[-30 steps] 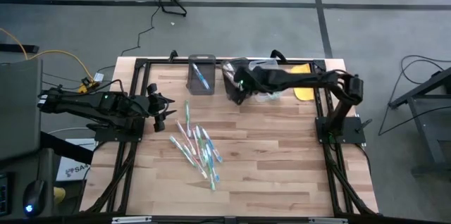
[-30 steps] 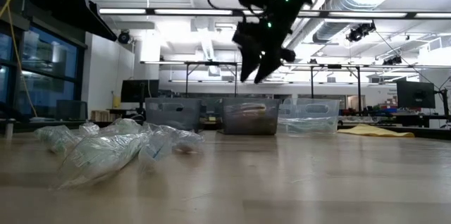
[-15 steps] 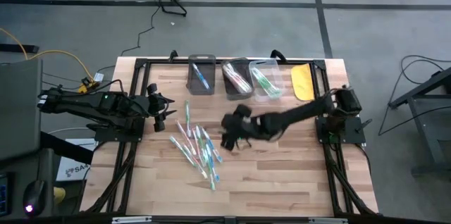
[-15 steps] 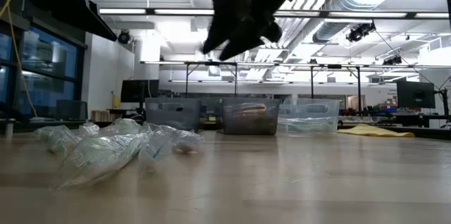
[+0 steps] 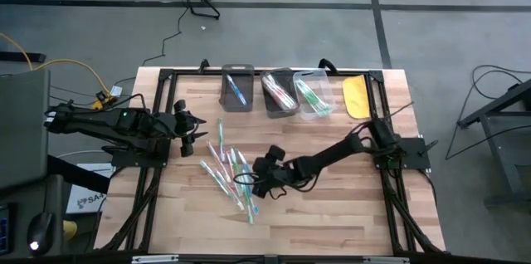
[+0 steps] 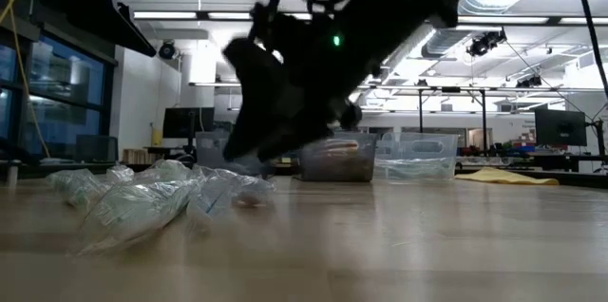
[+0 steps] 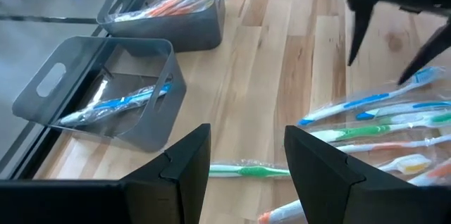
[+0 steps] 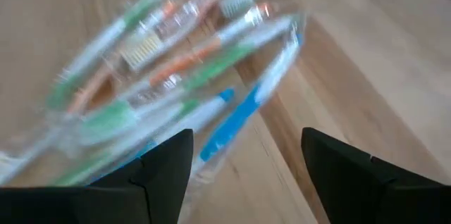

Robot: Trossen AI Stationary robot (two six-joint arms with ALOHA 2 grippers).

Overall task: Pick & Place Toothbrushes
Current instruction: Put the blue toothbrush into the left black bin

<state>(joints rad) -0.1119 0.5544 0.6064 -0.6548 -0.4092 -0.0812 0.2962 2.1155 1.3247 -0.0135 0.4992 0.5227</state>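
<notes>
Right gripper [image 5: 255, 183]: down low over the table, right at the near edge of the pile, fingers [image 8: 165, 175] spread wide and nothing between them.
Left gripper [image 5: 192, 128]: parked at the table's left side, just beside the pile, fingers [image 7: 184, 168] apart and empty.
Pile [image 5: 231, 173]: wrapped toothbrushes heaped loose on the wood at mid-table, white, green, blue and orange handles crossing each other; the right wrist view looks straight down on them, a blue one [image 8: 239, 115] nearest the open jaws.
Stray brush [image 7: 243, 171]: a green one lies alone on the wood, in front of the left gripper.
Left bin [image 5: 236, 88]: grey, at the far edge, a blue brush [image 7: 116, 104] inside.
Middle bin [image 5: 279, 91]: next along, orange-handled brushes in it.
Right bin [image 5: 311, 94]: clear, green brushes inside.
Yellow object [image 5: 357, 96]: flat on the table just right of the clear bin.
Low view: right arm [image 6: 313, 65] fills the middle, dark, dipping toward the wrapped heap.
</notes>
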